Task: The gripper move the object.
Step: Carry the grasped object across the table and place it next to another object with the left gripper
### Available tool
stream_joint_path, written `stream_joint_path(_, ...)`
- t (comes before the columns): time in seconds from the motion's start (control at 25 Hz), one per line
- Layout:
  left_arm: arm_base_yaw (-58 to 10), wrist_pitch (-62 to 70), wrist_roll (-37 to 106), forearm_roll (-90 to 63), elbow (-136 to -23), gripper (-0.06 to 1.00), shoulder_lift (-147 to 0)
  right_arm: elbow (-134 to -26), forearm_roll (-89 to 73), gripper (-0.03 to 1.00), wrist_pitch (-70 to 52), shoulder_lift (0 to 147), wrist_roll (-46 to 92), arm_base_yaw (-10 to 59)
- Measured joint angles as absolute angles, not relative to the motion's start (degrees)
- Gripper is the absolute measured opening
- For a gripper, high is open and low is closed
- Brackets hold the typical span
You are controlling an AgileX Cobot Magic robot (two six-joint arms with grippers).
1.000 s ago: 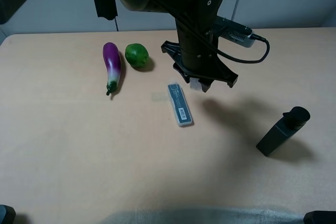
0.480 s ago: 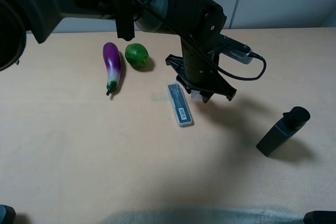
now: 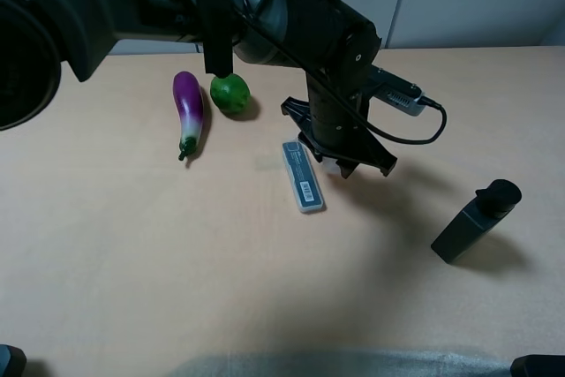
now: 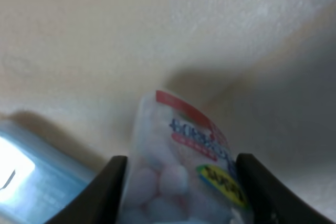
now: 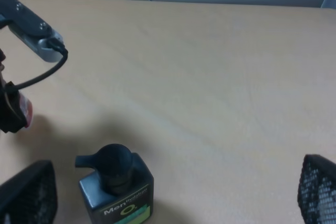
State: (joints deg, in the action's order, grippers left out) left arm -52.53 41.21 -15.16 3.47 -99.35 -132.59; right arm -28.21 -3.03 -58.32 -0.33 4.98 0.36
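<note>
The small printed packet is pinched between the left gripper's (image 3: 337,165) dark fingers (image 4: 105,192), low over the table (image 3: 132,245) and just beside the grey case (image 3: 303,176). The arm (image 3: 327,50) bends steeply downward. The right gripper (image 5: 173,182) is spread wide near the black pump bottle (image 5: 116,184).

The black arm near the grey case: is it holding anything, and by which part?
Yes. The left gripper holds the small plastic packet, clamped by the sides of its labelled body between the two fingers.
</note>
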Motion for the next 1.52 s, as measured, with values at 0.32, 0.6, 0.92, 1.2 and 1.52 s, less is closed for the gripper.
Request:
stream_joint_path(0.32,-52.53,41.28,-15.09,3.47,-99.35,0.44,-133.06,-28.21,-3.03,0.69,-58.32,-0.33,4.98,0.36)
stream_joint_path(0.6,-52.53,41.28,-15.05,3.47,-99.35,0.51,-133.06,-28.21,-3.03,0.69,-58.32,-0.33,4.98,0.36)
stream_joint_path(0.92,-52.53,41.28,-15.05,3.47,-99.35,0.77,-133.06,-28.21,-3.03,0.69,-58.32,-0.33,4.82,0.36)
stream_joint_path(1.2,-52.53,41.28,-15.05,3.47,-99.35,0.78,-133.06,-28.21,-3.03,0.69,-58.32,-0.33,4.82,0.36)
stream_joint_path(1.52,-52.53,45.57,-14.22,3.47,-102.85,0.79,-133.06,-28.21,-3.03,0.69,-58.32,-0.33,4.82,0.36)
